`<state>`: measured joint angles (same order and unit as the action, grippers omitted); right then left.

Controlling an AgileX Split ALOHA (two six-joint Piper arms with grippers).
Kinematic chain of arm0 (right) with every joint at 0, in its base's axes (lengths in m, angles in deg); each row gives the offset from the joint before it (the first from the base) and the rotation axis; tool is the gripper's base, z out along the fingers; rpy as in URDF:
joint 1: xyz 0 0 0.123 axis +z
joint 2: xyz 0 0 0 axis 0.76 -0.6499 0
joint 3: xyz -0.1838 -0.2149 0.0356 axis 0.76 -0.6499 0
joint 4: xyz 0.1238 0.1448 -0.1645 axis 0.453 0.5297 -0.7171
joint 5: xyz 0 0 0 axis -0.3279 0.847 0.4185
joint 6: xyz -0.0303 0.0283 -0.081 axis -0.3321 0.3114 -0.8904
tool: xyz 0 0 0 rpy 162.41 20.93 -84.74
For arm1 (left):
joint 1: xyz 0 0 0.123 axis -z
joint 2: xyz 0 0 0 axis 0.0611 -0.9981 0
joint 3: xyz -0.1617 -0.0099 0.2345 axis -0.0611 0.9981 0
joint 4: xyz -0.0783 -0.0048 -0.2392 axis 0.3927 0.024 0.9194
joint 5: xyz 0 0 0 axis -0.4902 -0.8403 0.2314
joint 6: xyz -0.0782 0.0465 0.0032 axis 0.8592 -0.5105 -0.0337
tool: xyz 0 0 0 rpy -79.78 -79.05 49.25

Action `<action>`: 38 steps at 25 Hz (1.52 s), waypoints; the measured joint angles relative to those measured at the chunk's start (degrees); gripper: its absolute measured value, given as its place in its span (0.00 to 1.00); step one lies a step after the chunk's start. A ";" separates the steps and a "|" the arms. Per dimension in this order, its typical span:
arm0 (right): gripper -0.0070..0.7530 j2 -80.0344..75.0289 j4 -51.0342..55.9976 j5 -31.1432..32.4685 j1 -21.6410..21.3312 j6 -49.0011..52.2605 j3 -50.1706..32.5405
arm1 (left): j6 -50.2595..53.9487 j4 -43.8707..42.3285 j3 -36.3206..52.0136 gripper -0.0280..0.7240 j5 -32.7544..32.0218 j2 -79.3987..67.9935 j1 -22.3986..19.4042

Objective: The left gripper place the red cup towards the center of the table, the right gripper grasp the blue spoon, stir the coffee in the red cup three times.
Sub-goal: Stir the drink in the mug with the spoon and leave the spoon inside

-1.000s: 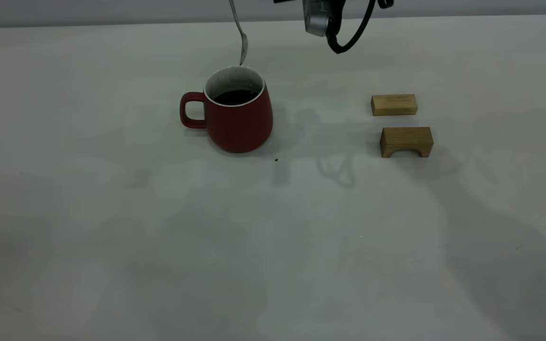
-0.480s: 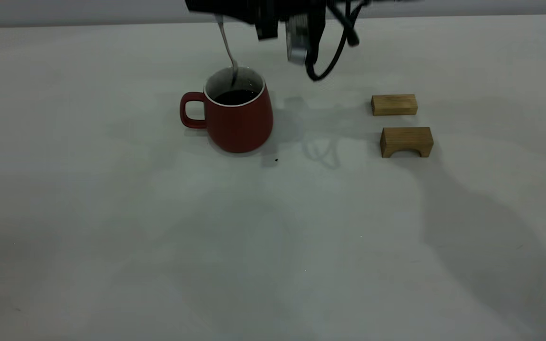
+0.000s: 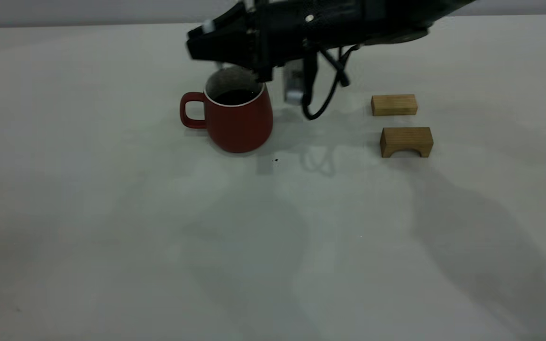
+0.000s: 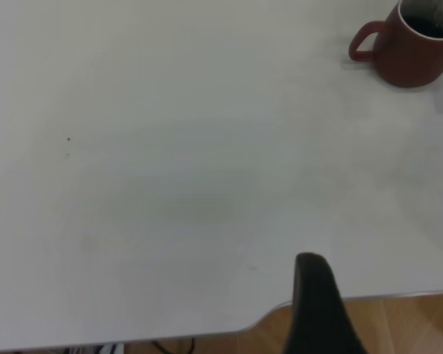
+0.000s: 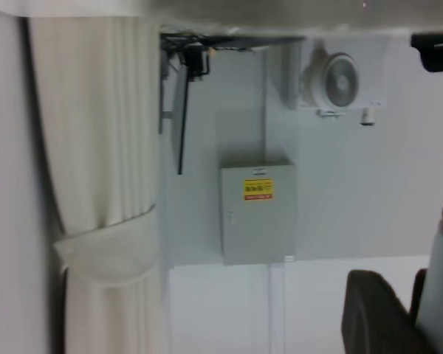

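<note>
The red cup stands upright on the table, handle toward the left, with dark coffee inside. My right gripper hangs just above the cup's rim, reaching in from the right. It is shut on the blue spoon, whose pale handle shows beside one black finger in the right wrist view. The spoon's bowl is hidden behind the gripper and the cup's rim. The left gripper is parked over the table's near edge, far from the red cup.
Two tan wooden blocks lie right of the cup: a plain one and an arched one. A black cable loop and a grey box hang under the right arm. A dark speck lies near the cup's base.
The right arm has come down and to the left over the cup. The spoon, which hung above the rim, has gone down into the cup. The cup has not moved.
</note>
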<state>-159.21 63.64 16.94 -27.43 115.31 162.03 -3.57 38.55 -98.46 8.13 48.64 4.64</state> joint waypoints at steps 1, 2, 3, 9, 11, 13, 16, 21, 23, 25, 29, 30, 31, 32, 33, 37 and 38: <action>0.16 -1.10 -0.08 0.00 0.52 0.20 1.58 | 0.00 0.00 0.00 0.73 0.00 0.00 0.00; 0.16 -2.16 -0.12 0.00 0.89 0.27 2.94 | 0.00 0.00 0.00 0.73 0.00 0.00 0.00; 0.16 -2.88 -0.27 0.00 0.96 0.27 4.45 | 0.00 0.00 0.00 0.73 0.00 0.00 0.00; 0.16 -3.68 -0.17 0.13 -1.48 -0.05 7.61 | 0.00 0.00 0.00 0.73 0.00 0.00 0.00; 0.16 -3.68 -1.15 0.13 -2.98 -0.31 7.61 | 0.00 0.00 0.00 0.73 0.00 0.00 0.00; 0.16 -3.68 -1.68 0.06 -4.33 -0.45 7.61 | 0.00 0.00 0.00 0.73 0.00 0.00 0.00; 0.16 -3.68 -2.94 0.12 -4.75 -0.45 7.61 | -0.05 0.00 0.00 0.73 0.00 0.00 0.00; 0.16 -2.87 -7.57 0.12 -4.75 1.51 7.52 | -0.05 0.00 0.00 0.73 0.00 0.00 0.00; 0.16 -2.04 -8.34 0.12 -4.75 3.75 6.01 | -0.05 0.00 0.00 0.73 0.00 0.00 0.00; 0.16 -1.20 -8.38 0.12 -4.69 5.73 3.41 | -0.05 0.00 0.00 0.73 0.00 0.00 0.00; 0.16 -1.07 -4.28 0.01 -3.22 5.31 1.47 | -0.05 0.00 0.00 0.73 0.00 0.00 0.00; 0.16 -1.07 -2.65 0.01 -2.60 4.47 1.47 | -0.05 0.00 0.00 0.73 0.00 0.00 0.00; 0.16 -1.07 -1.48 0.01 -2.15 3.81 1.54 | -0.05 0.00 0.00 0.73 0.00 0.00 0.00; 0.16 -1.07 -0.87 0.06 -1.80 3.04 1.73 | -0.05 0.00 0.00 0.73 0.00 0.00 0.00; 0.16 -1.07 -0.74 0.06 -1.48 2.06 1.99 | -0.05 0.00 0.00 0.73 0.00 0.00 0.00; 0.16 -1.07 -0.22 -1.30 -1.41 -1.43 3.00 | -0.05 0.00 0.00 0.73 0.00 0.00 0.00; 0.16 -1.07 -0.07 -2.84 -1.41 -2.05 3.05 | -0.05 0.00 0.00 0.73 0.00 0.00 0.00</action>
<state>-160.28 63.57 14.10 -28.84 113.26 165.08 -3.62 38.55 -98.46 8.13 48.64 4.64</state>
